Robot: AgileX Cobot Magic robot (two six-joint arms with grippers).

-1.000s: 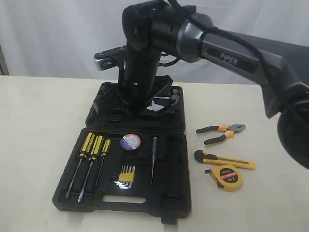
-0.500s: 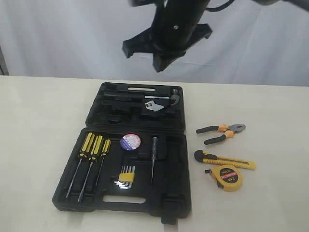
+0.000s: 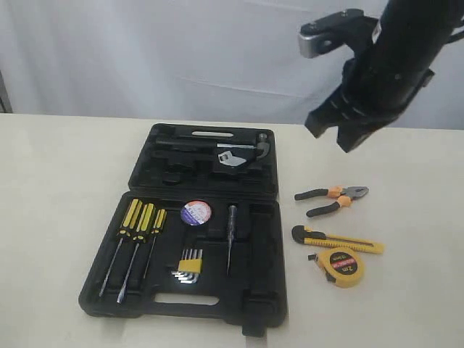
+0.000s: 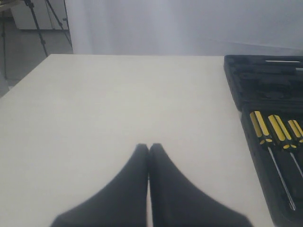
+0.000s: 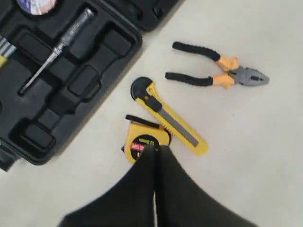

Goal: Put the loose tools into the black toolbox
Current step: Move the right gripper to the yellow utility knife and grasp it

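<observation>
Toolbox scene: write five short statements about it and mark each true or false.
1. The pliers, utility knife and tape measure lie on the table outside the black toolbox. True.
2. The tape roll sits inside the toolbox. True.
3. The toolbox is closed. False: it lies open, both halves flat.
4. The right gripper holds the tape measure. False: the right gripper is shut on nothing, up above the tools.
5. The left gripper is shut and empty. True.
</observation>
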